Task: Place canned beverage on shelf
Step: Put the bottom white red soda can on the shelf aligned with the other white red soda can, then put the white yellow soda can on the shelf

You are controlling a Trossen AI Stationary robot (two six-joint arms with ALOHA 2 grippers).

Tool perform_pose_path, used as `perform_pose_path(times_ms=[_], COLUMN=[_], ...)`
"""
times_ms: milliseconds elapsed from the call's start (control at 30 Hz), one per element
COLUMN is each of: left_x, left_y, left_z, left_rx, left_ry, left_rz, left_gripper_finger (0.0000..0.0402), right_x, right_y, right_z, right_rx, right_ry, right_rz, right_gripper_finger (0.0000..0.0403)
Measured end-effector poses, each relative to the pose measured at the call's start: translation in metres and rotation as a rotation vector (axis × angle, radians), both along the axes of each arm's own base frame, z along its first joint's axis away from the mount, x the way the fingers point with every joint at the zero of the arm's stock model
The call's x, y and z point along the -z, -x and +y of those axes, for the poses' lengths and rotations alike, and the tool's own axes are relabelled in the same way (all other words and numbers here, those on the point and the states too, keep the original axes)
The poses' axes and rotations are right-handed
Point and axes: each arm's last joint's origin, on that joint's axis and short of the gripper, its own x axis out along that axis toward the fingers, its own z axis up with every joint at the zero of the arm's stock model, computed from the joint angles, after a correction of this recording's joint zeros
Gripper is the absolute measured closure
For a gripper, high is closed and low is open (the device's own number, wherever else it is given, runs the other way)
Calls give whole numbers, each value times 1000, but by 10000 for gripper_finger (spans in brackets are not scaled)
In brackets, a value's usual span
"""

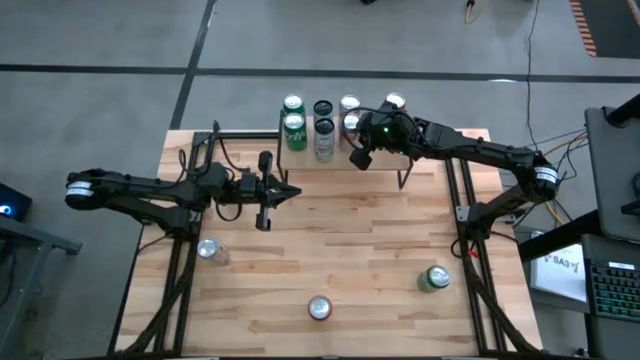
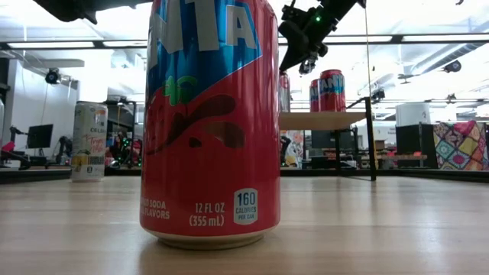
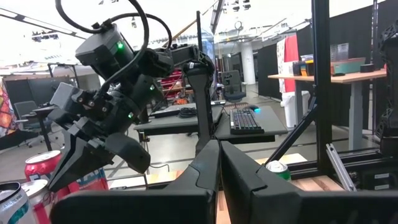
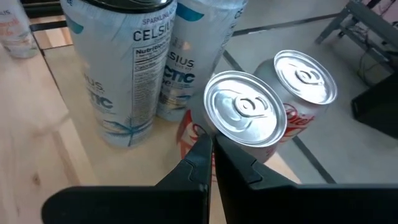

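The shelf (image 2: pixel 321 120) stands at the table's far edge and bears several cans: green ones (image 1: pixel 294 130), white-and-black ones (image 4: pixel 134 68) and red ones (image 4: pixel 305 81). My right gripper (image 4: pixel 211 146) is shut and slants down over the shelf, right at the nearer red can (image 4: pixel 244 112). My left gripper (image 1: pixel 290 190) hovers shut over the middle of the table and holds nothing. Loose cans stand upright on the table: a red one (image 1: pixel 320 308) near the front edge, a green one (image 1: pixel 433 278) and a silver one (image 1: pixel 208 250). My right gripper has its shut fingertips at the near rim (image 4: pixel 214 134) of the red can's silver top, coming slanting down from the table's right side. I cannot tell whether they touch it. The can stands upright on the shelf.
In the low view the red can (image 2: pixel 210 122) fills the foreground, with a pale tall can (image 2: pixel 89 141) to its left. Black frame rails (image 1: pixel 465 250) run along both table sides. A desk with a keyboard (image 1: pixel 615 290) stands past the right edge.
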Motion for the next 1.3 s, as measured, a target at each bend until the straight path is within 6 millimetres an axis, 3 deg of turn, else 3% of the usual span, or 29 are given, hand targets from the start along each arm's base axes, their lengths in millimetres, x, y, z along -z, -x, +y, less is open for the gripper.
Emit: perform_pose_path(times_ms=[867, 1033, 1300], left_x=[0, 0, 0], left_y=[0, 0, 0], left_z=[0, 0, 0], left_rx=[0, 2, 15], left_ry=[0, 8, 67], left_rz=[2, 1, 4], left_gripper_finger=[402, 402, 402], right_x=[-2, -14, -31], right_y=[3, 7, 18], right_z=[0, 8, 39], right_rx=[4, -2, -79], right_ry=[35, 28, 23], right_rz=[22, -2, -36], right_gripper_finger=[394, 394, 394])
